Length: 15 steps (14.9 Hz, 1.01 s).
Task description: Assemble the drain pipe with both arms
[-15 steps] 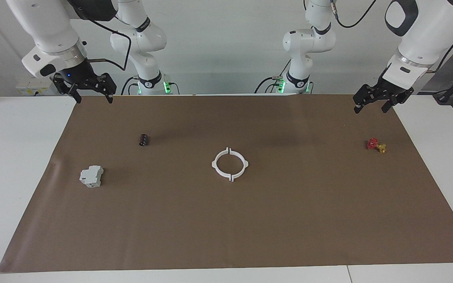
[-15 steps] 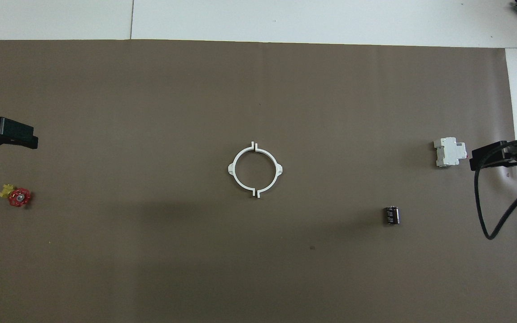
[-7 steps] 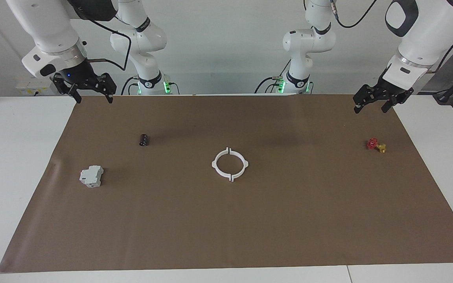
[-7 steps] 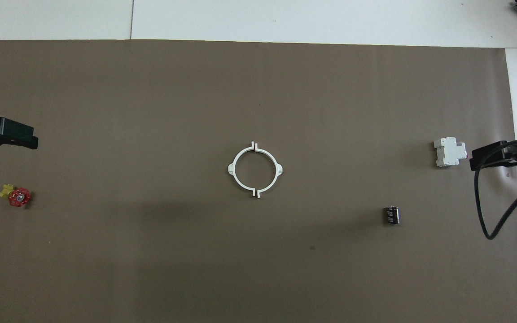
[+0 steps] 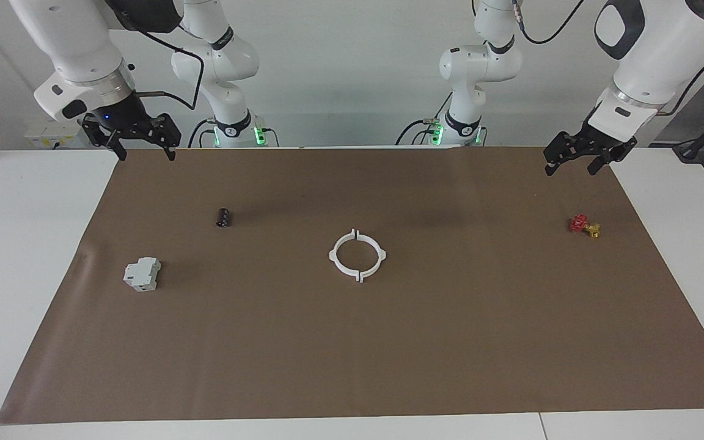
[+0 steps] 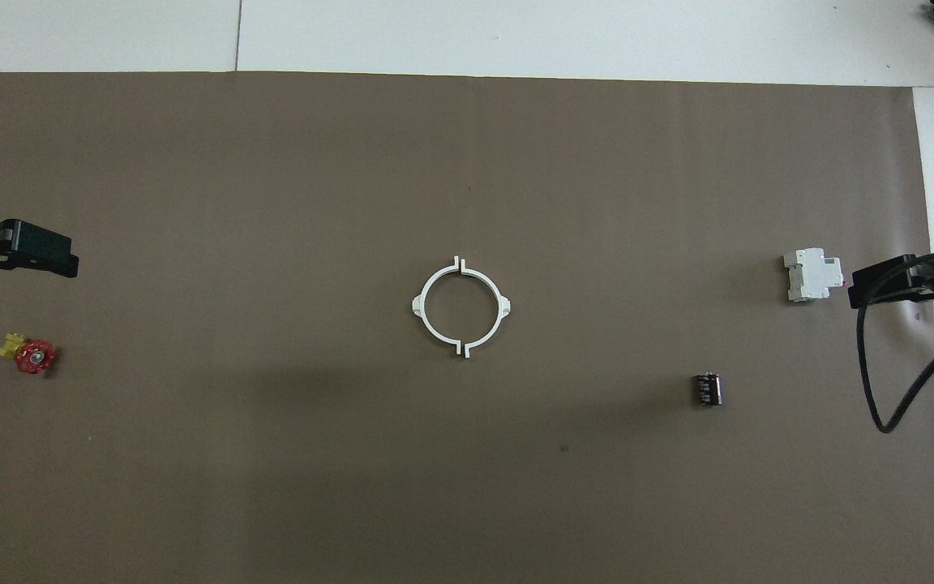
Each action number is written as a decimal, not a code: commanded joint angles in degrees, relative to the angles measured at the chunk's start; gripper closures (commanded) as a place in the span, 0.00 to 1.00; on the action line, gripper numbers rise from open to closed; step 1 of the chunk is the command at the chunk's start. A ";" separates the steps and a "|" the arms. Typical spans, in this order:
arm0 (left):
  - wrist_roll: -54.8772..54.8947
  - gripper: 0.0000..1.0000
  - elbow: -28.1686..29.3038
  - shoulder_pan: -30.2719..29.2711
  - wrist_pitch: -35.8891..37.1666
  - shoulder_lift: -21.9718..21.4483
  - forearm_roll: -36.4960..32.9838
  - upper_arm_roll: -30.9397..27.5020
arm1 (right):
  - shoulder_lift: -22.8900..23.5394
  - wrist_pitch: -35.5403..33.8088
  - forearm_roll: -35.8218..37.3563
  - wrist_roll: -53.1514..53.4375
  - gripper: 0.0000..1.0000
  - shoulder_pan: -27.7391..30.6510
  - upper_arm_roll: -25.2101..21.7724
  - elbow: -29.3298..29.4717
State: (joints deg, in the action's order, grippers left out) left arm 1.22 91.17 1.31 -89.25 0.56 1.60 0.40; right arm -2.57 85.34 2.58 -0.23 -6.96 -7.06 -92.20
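The left tool has crept a little inward over the mat's robot-side edge while the right tool hangs unmoved (both gape wide, empty), so the drain pipe, mid-mat, could skid apart if nudged unevenly.

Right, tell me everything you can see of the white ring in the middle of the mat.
The white ring is made of two thin half-ring arcs of what looks like plastic, set end to end so they form one circle. Small tabs stick out where the ends meet, with a narrow gap visible at each joint, and a small lug sits on the outside of each arc. It lies flat on the brown mat, near its middle, apart from every other object. Neither gripper touches it.
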 commanded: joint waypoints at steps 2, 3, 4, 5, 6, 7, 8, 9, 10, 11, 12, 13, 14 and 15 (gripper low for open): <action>0.36 0.00 0.85 0.89 -0.22 -1.08 0.34 1.01 | -0.86 -0.44 -1.27 -1.71 0.00 1.16 0.55 -0.44; 0.71 0.00 1.20 0.89 -0.22 -1.08 0.34 0.49 | -0.86 -0.44 -1.27 -1.71 0.00 1.16 0.55 -0.44; 0.88 0.00 1.73 0.89 -0.22 -1.17 0.34 0.05 | -0.86 -0.44 -1.18 -1.71 0.00 1.16 0.55 -0.44; 0.71 0.00 2.87 0.89 -0.48 -1.52 0.34 0.04 | -0.86 -0.44 -1.18 -1.71 0.00 1.16 0.55 -0.44; 0.80 0.00 3.23 0.89 -0.40 -1.79 0.34 0.04 | -0.86 -0.44 -1.27 -1.71 0.00 1.16 0.55 -0.44; 0.80 0.00 3.23 0.89 -0.40 -1.79 0.34 0.04 | -0.86 -0.44 -1.18 -1.71 0.00 1.16 0.55 -0.44; 0.71 0.00 3.14 0.89 -0.40 -1.79 0.34 0.13 | -0.86 -0.44 -1.27 -1.71 0.00 1.16 0.55 -0.44; 0.62 0.00 2.88 0.89 -0.31 -1.61 0.34 0.13 | -0.86 -0.44 -1.27 -1.71 0.00 1.16 0.55 -0.44; 0.45 0.00 2.62 0.89 -0.40 -1.44 0.34 0.04 | -0.86 -0.44 -1.18 -1.71 0.00 1.16 0.55 -0.44; 0.36 0.00 2.61 0.89 -0.40 -1.44 0.34 0.04 | -0.86 -0.44 -1.27 -1.71 0.00 1.16 0.55 -0.44; 0.27 0.00 2.61 0.89 -0.40 -1.44 0.34 0.04 | -0.86 -0.44 -1.18 -1.71 0.00 1.16 0.55 -0.44; 0.27 0.00 2.61 0.89 -0.31 -1.44 0.34 0.04 | -0.86 -0.44 -1.27 -1.71 0.00 1.16 0.55 -0.44; 0.27 0.00 2.53 0.89 -0.40 -1.35 0.34 0.04 | -0.86 -0.44 -1.27 -1.71 0.00 1.16 0.55 -0.44; 0.27 0.00 2.44 0.89 -0.40 -1.26 0.34 0.04 | -0.86 -0.44 -1.27 -1.71 0.00 1.16 0.55 -0.44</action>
State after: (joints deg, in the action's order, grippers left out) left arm 1.24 92.52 1.48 -89.26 0.46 1.60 1.24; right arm -2.57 85.34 2.58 -0.23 -6.96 -7.06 -92.20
